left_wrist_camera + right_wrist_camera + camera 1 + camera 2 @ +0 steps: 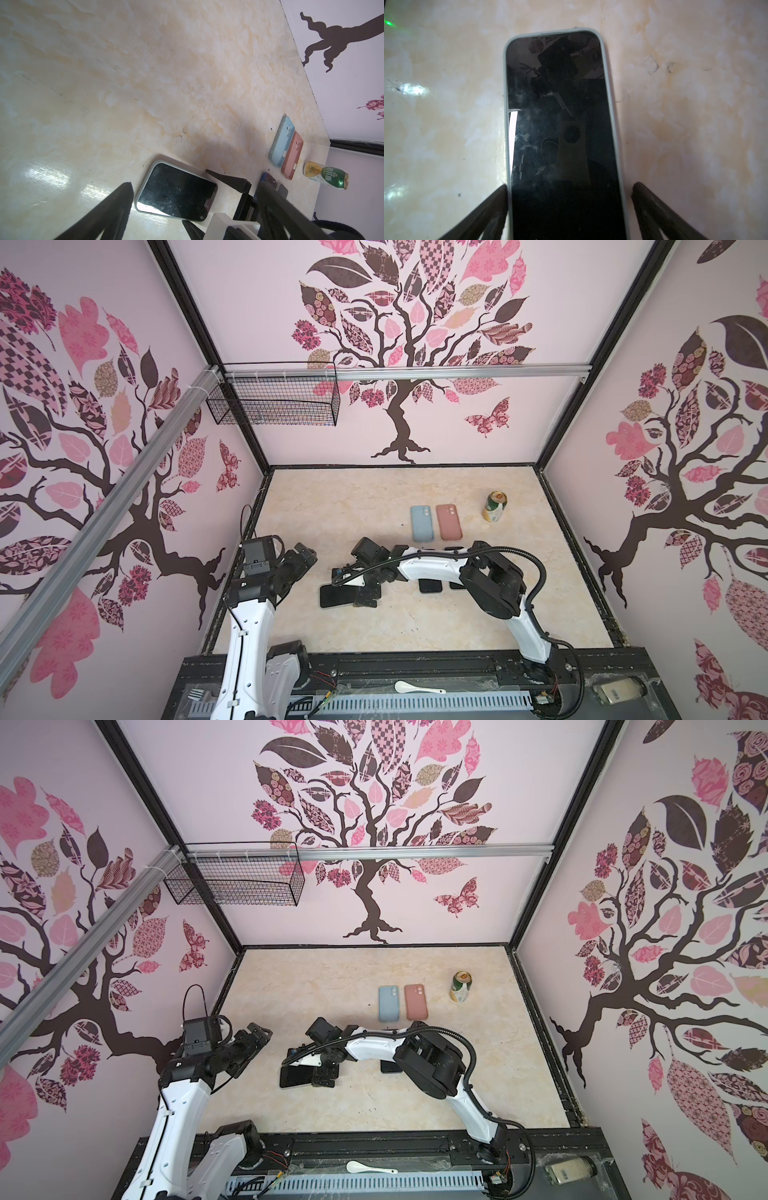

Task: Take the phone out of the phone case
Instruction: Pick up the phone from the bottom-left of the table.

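Phone (560,135) lay screen up on the marble-patterned bench (446,124), seated inside a pale grey-green phone case (610,104) whose rim framed the dark glass on every visible side. It sat left of the middle of the bench, towards the robot.

To do this step well, the grip would probably need to land on the case's long edges rather than on the glass, low and square. That would hold the case steady while the phone was levered out at a corner. A lopsided closure could spin the phone flat on the smooth bench.

The right end effector (569,187) straddled one short end of the phone, spread wider than the case and grasping nothing. One of its fingers (500,199) appeared to touch the case's edge; the opposite one stood just beside the other edge, with a sliver of bench between.

The left end effector (303,558) hung above the bench off to the left, jaws wide and empty.

Farther back lay a blue case (422,522) and a pink case (449,521), side by side, with an upright can (494,507) beyond them.
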Available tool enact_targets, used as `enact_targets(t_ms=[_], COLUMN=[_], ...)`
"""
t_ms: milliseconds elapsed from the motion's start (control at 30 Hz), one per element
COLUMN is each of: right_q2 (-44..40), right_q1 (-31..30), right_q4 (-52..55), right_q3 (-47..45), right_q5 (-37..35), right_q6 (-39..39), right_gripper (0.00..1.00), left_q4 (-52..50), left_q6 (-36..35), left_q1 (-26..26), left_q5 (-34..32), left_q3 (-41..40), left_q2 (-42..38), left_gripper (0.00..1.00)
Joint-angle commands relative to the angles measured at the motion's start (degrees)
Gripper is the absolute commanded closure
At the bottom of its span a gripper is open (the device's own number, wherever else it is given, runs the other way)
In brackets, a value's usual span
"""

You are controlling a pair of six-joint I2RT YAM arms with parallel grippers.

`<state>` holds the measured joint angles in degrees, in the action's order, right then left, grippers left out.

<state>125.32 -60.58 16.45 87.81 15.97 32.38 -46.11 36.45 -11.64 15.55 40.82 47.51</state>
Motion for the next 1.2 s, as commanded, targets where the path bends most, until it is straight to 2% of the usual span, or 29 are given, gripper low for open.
enact_targets(t_ms=[0, 367, 567, 800, 1000, 1033, 1167], right_q2=[3.8, 2.7, -0.8, -10.7, -20.9, -22.5, -28.1], right_q1=[-1.4, -1.5, -1.5, -1.4, -1.1, -0.9, 0.6], right_q4=[2.4, 3.2, 1.9, -1.7, -9.2, -10.0, -13.2], right_q3=[-1.1, -1.8, -3.1, -7.1, -15.8, -17.2, -22.4], right_q5=[-2.8, -2.3, -3.3, -5.6, -7.9, -8.1, -7.0], right_q6=[1.5, 1.0, -0.8, -4.5, -9.5, -10.5, -14.1], right_gripper=[0.09, 0.28, 0.38, 0.62, 0.97, 1.00, 1.00], left_q4=[0.5, -0.2, -0.3, -0.6, -0.8, -1.0, -1.0], left_q6=[-0.9, -1.6, -3.3, -5.7, -8.5, -9.0, -10.4], left_q1=[-0.2, -0.3, -0.2, -0.3, -0.2, -0.2, -0.2], left_q5=[0.5, 0.2, -0.3, -0.9, -0.3, -0.1, 2.1], left_q3=[1.5, 2.5, 3.9, 7.2, 10.3, 10.8, 11.7], left_q2=[-0.3, -0.7, -0.3, 0.8, 1.5, 1.7, 3.0], left_gripper=[0.04, 0.04, 0.04, 0.04, 0.04, 0.04, 0.04])
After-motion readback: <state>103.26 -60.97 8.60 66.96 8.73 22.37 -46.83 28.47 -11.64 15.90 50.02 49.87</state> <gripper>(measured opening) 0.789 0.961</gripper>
